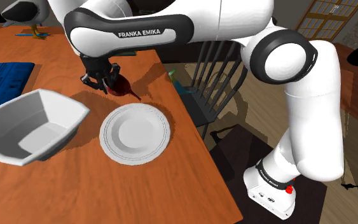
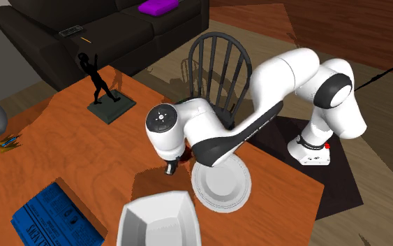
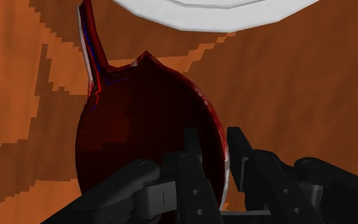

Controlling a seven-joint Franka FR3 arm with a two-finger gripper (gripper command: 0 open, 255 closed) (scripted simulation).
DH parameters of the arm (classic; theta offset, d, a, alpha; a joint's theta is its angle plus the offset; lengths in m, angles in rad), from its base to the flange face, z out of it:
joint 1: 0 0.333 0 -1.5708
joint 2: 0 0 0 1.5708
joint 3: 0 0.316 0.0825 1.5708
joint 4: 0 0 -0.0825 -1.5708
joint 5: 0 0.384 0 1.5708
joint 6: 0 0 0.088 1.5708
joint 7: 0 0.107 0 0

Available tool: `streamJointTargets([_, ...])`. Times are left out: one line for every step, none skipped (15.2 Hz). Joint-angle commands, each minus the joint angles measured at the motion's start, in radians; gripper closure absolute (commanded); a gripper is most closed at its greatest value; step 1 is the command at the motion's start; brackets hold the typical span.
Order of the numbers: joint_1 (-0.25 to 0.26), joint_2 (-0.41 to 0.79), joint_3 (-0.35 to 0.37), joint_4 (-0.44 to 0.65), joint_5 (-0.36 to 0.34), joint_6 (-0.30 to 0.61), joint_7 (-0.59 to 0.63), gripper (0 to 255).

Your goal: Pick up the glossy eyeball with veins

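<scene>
The eyeball [image 1: 121, 88] is a dark red glossy ball with a thin veined tail, on the wooden table [image 1: 171, 184] just beyond the white plate [image 1: 135, 133]. My black gripper [image 1: 101, 79] comes down on it from above and is shut on it. In the wrist view the two fingers [image 3: 193, 162] clasp the right rim of the eyeball [image 3: 139, 133], whose red and blue veined tail points towards the plate [image 3: 203, 13]. In the second exterior view the gripper [image 2: 172, 168] sits under the arm's wrist, with a sliver of red beside it.
A large white bowl [image 1: 28, 124] stands to the shoulder view's left of the plate. A blue book [image 1: 2, 79] lies further left. A dark chair [image 1: 212, 76] stands at the table's right edge. A black figurine [image 2: 100, 91] stands on the table's far side.
</scene>
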Motion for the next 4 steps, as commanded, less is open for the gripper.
streamJointTargets([0.002,-0.005,0.001,0.022,0.002,-0.025,-0.006,255])
streamJointTargets([0.005,-0.004,0.001,0.036,0.003,-0.039,-0.009,255])
streamJointTargets([0.005,-0.004,0.001,0.038,0.003,-0.041,-0.009,255])
streamJointTargets([0.005,-0.004,0.001,0.038,0.003,-0.041,-0.009,255])
